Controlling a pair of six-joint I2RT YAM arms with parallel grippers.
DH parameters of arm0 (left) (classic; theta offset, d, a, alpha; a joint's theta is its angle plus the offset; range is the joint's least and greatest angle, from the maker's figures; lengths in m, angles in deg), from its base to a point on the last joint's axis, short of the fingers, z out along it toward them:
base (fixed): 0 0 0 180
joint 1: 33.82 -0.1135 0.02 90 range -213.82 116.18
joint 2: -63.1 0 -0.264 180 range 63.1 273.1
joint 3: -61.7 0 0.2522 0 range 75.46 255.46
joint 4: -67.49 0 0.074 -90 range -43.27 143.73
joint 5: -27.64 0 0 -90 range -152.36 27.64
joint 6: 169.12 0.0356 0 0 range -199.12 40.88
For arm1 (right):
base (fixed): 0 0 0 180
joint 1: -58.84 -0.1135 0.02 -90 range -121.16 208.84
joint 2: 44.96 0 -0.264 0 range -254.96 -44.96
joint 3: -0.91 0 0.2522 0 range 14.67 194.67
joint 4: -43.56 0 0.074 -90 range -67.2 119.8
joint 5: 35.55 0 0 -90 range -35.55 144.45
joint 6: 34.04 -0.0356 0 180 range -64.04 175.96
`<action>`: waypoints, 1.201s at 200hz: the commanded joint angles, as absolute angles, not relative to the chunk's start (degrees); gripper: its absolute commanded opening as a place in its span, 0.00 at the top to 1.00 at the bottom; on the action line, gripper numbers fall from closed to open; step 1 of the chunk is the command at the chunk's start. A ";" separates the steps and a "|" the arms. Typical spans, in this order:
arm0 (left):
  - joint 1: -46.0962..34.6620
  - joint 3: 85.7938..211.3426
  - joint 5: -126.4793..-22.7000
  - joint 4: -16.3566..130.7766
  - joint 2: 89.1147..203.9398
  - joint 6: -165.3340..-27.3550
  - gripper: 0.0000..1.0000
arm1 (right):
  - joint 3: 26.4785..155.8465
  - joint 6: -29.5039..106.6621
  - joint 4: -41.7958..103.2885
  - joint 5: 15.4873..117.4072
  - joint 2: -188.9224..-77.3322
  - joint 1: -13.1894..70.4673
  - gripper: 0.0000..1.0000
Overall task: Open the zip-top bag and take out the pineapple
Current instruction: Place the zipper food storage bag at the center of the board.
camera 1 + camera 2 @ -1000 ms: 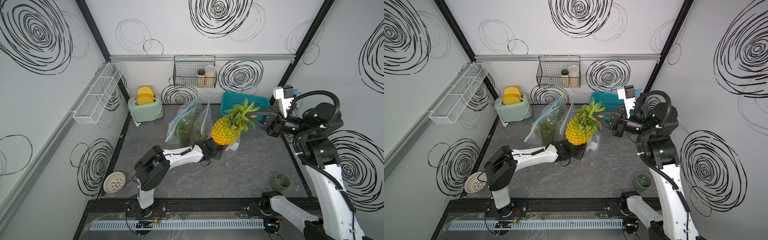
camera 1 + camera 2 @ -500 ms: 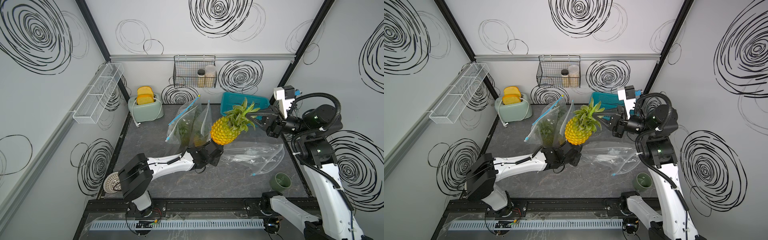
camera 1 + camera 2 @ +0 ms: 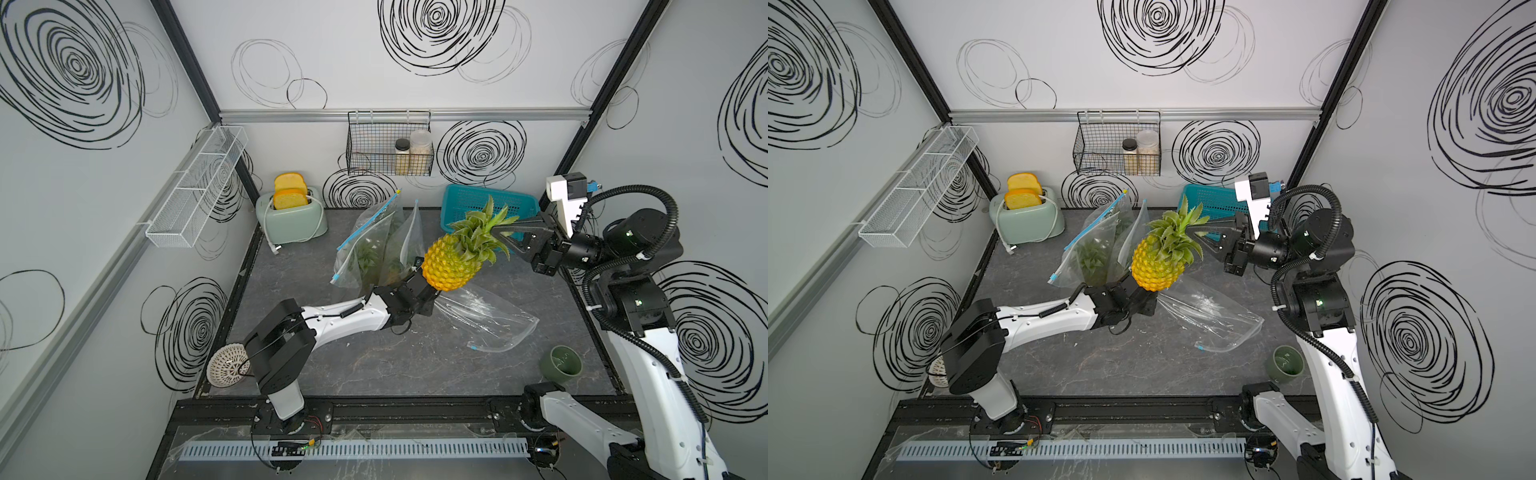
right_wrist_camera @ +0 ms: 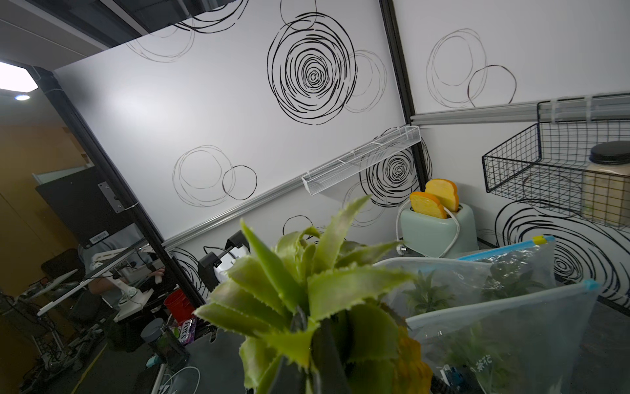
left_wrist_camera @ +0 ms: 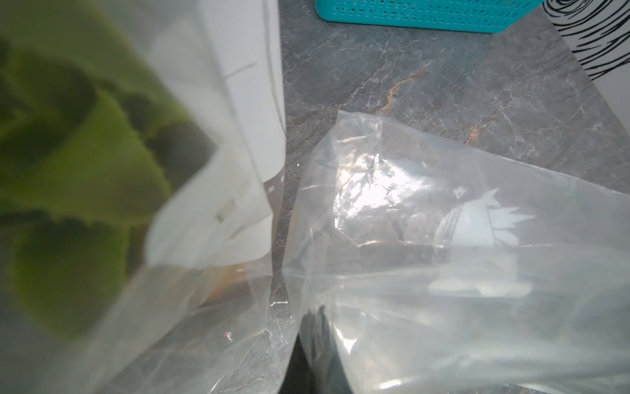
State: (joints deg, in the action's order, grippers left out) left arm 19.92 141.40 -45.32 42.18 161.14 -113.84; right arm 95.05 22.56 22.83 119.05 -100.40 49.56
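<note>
- Plainly, the pineapple (image 3: 451, 266) (image 3: 1156, 266) hangs clear above the middle of the desk (image 3: 374, 365). It is tilted, with the fruit end low and the crown pointing up toward the right edge.
- The right pincer (image 3: 496, 231) (image 3: 1192, 231) reaches in from the right edge. Its two black fingers are pinched tight on the crown leaves and carry the fruit.
- In the right wrist view the leaves fill the lower middle, and the dark fingers (image 4: 327, 341) vanish among them.
- The left pincer (image 3: 430, 296) (image 3: 1144, 301) sits low, directly beneath the fruit's base.
- The fruit covers its tips in both top views. The left wrist view gives only a dark sliver of finger (image 5: 318, 344) behind film, but the pincer is shut on one end of the empty bag.
- The zip-top bag (image 3: 486, 320) (image 3: 1212, 316) (image 5: 443, 273) is empty, one end held up by the left pincer and the rest trailing on the desk. It runs from under the fruit toward the right edge, with its blue slider end nearer the front-right corner.
- The bag is thin clear film, crinkled and full of glare.
- The fruit's skin is knobbly orange-yellow in a diamond pattern, and its leaves are stiff, green and saw-edged.
- The desk looks like dark grey veined stone.
- Two filled bags (image 3: 374, 249) stand near the back edge, their green contents blurred through the plastic.
</note>
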 commanded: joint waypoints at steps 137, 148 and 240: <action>23.95 135.51 -43.73 47.08 143.12 -108.32 0.21 | 101.37 37.39 12.26 106.34 -105.11 59.72 1.00; 24.88 135.41 -42.72 46.25 141.34 -107.99 0.20 | 101.68 37.85 12.40 105.45 -105.68 60.44 1.00; 29.55 134.71 -42.27 43.03 133.66 -105.63 0.19 | 104.63 39.35 14.45 102.19 -112.64 67.27 1.00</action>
State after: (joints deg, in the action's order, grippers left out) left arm 29.16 135.23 -43.47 42.96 136.05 -107.44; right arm 100.58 38.20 10.03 101.36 -113.10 66.96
